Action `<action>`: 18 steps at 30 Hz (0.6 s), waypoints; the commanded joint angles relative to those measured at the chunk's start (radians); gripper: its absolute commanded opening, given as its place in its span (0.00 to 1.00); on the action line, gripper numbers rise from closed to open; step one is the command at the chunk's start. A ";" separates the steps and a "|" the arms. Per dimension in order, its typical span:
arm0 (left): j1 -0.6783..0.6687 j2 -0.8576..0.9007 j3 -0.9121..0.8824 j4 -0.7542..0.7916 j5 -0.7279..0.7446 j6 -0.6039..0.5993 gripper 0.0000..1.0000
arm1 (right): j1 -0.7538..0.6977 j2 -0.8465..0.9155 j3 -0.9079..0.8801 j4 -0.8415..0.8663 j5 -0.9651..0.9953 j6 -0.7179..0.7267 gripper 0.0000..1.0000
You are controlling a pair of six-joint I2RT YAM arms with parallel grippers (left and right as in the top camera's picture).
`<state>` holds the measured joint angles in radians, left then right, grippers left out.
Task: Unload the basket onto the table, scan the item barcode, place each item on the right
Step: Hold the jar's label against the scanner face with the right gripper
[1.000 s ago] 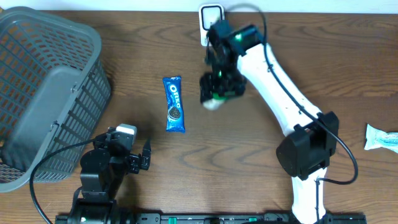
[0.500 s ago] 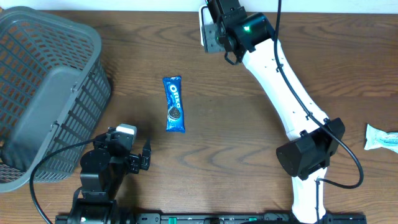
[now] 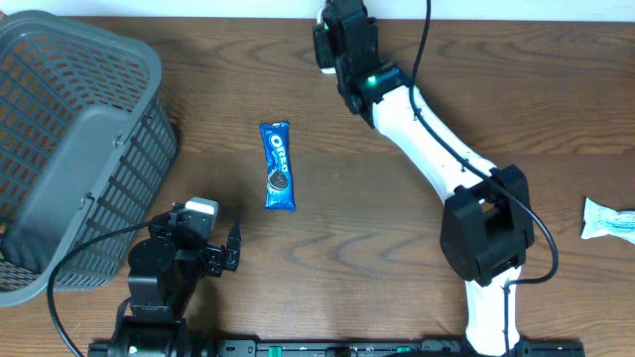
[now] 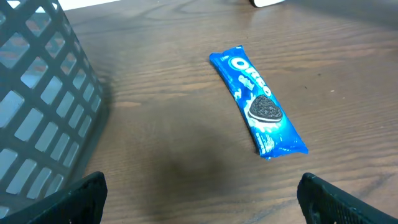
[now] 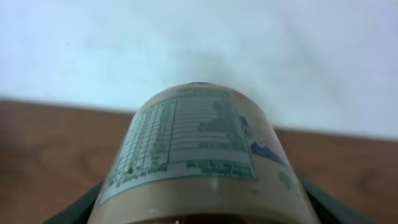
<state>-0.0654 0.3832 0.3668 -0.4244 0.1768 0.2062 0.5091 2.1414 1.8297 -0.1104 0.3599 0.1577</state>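
The item is a beige round container (image 5: 199, 155) with a green-printed nutrition label, and it fills the right wrist view. My right gripper (image 5: 202, 210) is shut on it, a dark finger showing on each side. From overhead, that gripper (image 3: 343, 40) is at the table's far edge, over a white device (image 3: 321, 17) against the wall. The arm hides the container there, and no barcode is visible. My left gripper (image 3: 234, 250) rests open at the front left, with only bare wood between its fingertips (image 4: 81, 196).
A blue Oreo pack (image 3: 279, 166) lies flat mid-table, ahead of the left gripper (image 4: 202, 199) in its wrist view (image 4: 258, 102). A grey mesh basket (image 3: 69, 129) stands at the far left. A white packet (image 3: 607, 218) lies at the right edge.
My right arm carried the container from mid-table, beside the Oreo pack, back to the far edge by the white device and turned its wrist. The left arm stayed still.
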 commanded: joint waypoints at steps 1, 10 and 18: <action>0.003 -0.006 -0.005 -0.002 -0.006 -0.009 0.98 | -0.026 0.004 -0.047 0.136 0.003 -0.081 0.51; 0.003 -0.006 -0.005 -0.002 -0.006 -0.009 0.98 | -0.058 0.163 -0.063 0.442 -0.012 -0.141 0.56; 0.003 -0.006 -0.005 -0.002 -0.006 -0.009 0.98 | -0.056 0.234 -0.063 0.523 -0.063 -0.155 0.53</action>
<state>-0.0654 0.3832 0.3668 -0.4240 0.1768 0.2062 0.4515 2.3814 1.7596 0.3866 0.3183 0.0227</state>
